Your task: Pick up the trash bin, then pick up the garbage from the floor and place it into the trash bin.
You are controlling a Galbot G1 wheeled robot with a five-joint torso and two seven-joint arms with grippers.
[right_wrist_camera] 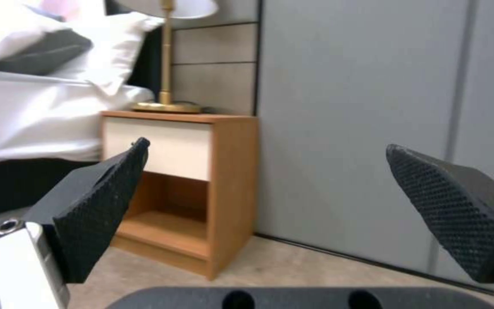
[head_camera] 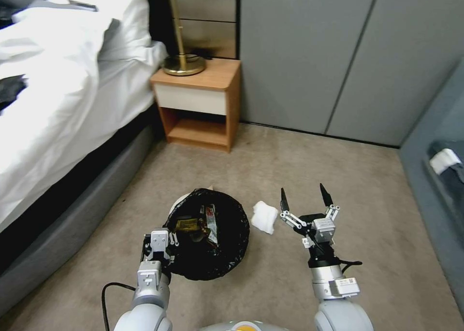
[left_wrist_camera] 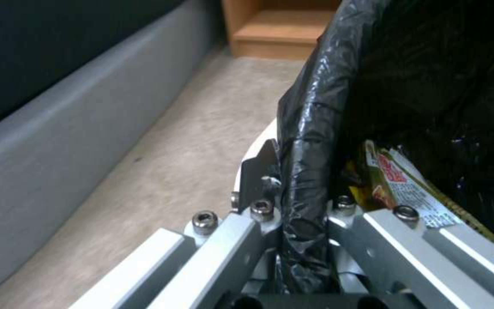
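You are looking down at a beige carpet beside a bed [head_camera: 58,79] and a wooden nightstand [head_camera: 200,104] with a brass lamp [head_camera: 182,41] on it. Your left gripper [head_camera: 166,241] is clamping the left rim of the trash bin [head_camera: 180,203], one finger inside and one outside the black liner bag [head_camera: 227,244], and is holding it tilted towards you. Snack wrappers [head_camera: 205,224] are lying inside the bin. A crumpled white tissue [head_camera: 264,217] is sitting on the carpet just beside the bin, between it and your right gripper [head_camera: 305,197]. That gripper is hovering near the tissue with its two black fingers [right_wrist_camera: 104,206] spread wide apart, gripping nothing.
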